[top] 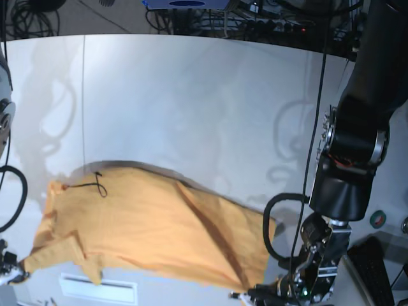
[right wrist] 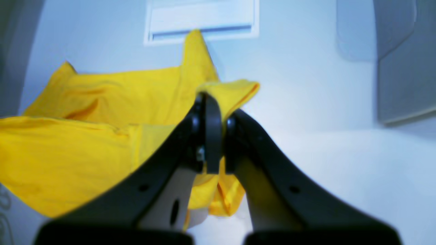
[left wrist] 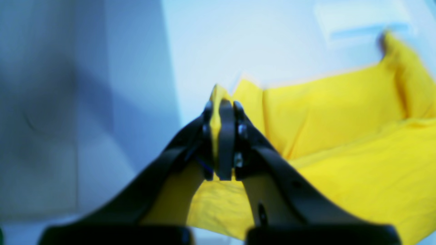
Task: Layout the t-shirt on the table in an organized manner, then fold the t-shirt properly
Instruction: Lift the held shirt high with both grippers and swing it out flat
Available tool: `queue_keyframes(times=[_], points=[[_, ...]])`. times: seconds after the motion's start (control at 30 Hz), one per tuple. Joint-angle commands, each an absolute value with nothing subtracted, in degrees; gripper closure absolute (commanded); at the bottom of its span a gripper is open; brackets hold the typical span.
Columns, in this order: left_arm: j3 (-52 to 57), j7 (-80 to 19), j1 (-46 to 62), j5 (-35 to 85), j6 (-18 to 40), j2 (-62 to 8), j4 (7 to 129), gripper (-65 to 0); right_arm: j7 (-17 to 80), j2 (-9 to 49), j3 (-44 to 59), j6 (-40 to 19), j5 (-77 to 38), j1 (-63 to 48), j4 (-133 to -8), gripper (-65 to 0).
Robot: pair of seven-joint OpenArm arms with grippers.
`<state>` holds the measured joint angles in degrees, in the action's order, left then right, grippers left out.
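The orange t-shirt (top: 153, 229) lies stretched across the near part of the white table (top: 191, 95), with a thin black looped line near its far left corner. It looks yellow in the wrist views. My left gripper (left wrist: 221, 109) is shut on a pinched edge of the t-shirt (left wrist: 340, 136), at the bottom right of the base view (top: 255, 295). My right gripper (right wrist: 213, 102) is shut on a folded edge of the t-shirt (right wrist: 85, 143), at the bottom left of the base view (top: 9, 275). The cloth spans between the two grippers.
A white rectangular plate (top: 99, 288) sits on the table near the front edge, also seen in the right wrist view (right wrist: 201, 20). A thin dark seam (top: 83, 95) runs down the table's left side. Cables (top: 255, 16) lie behind the table. The black arm (top: 357, 140) rises at the right.
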<state>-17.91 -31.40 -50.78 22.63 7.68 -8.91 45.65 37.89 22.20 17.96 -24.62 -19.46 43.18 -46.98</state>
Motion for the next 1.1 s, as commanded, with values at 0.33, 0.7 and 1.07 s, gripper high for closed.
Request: queue_keyframes(times=[0.33,0.7,1.07], points=[[-17.19,-29.58,-73.71,22.99,7.52,-7.87,49.98,0.0,40.66,30.81,17.54,-25.01,-20.62,69.23,-48.84,0.0],[0.66,-41.36,-51.91,22.81,7.52,-10.68,82.24,0.0,59.91,26.86,31.16,-25.10,-20.88,45.41,-91.74,0.0],[1.19,-41.36,-10.51,22.73,7.52,-13.32,91.38,0.0,41.27,13.14,41.27,-25.10,-20.79,3.91,-84.35,0.0]])
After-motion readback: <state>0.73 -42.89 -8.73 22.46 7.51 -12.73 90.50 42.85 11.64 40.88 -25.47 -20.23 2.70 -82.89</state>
